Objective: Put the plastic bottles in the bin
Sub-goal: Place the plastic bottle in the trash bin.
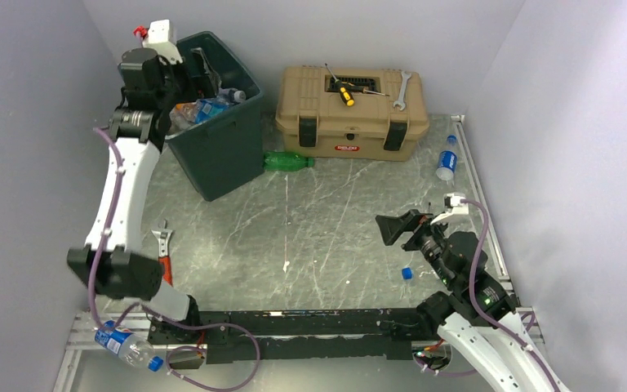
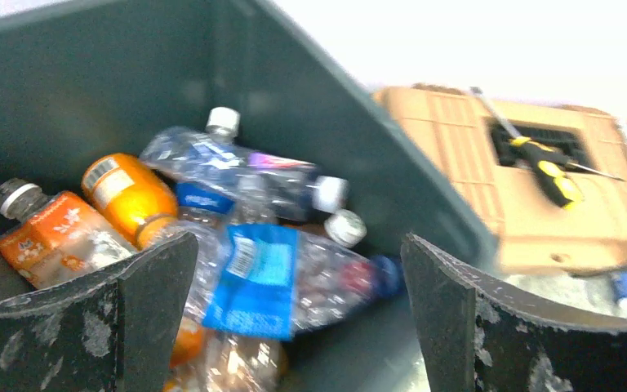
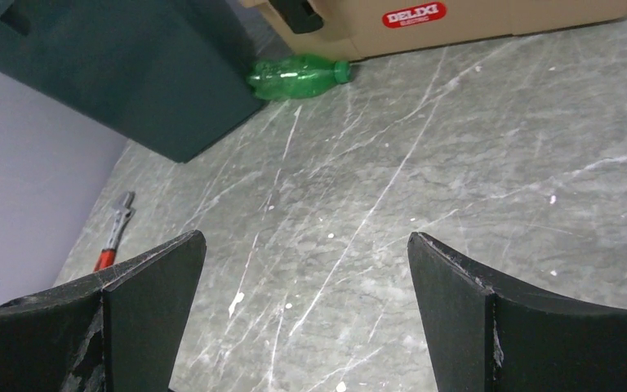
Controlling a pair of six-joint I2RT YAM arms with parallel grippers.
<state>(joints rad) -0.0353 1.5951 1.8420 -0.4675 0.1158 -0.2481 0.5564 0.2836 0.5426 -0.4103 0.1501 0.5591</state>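
Left gripper [image 2: 298, 239]: we find it poised over the open mouth of the dark green bin [image 1: 212, 155], jaws spread wide with nothing between them; in our judgement, the stance of a drop
Bin contents: orange bottles [image 2: 126, 192] and crushed clear bottles [image 2: 253, 278] with blue labels lie heaped directly beneath the fingers
Right gripper [image 3: 306, 237]: spread wide and empty, well above bare table [image 3: 457, 163], facing the green bottle [image 1: 287, 161]
Green bottle: on its side, lodged between the bin's foot and the front of the tan toolbox [image 1: 351, 102]; we judge it the right arm's likeliest pick
Outstanding: a blue-labelled bottle [image 1: 446, 163] by the right wall; a second labelled bottle [image 1: 126, 345] below the table's near edge, beside the left base
Not for collection: yellow-handled screwdriver [image 1: 343, 92] and spanner [image 1: 400, 90] on the toolbox lid; orange-handled wrench [image 1: 163, 249]; loose blue cap [image 1: 406, 273]
Progress: well advanced, three bottles left out
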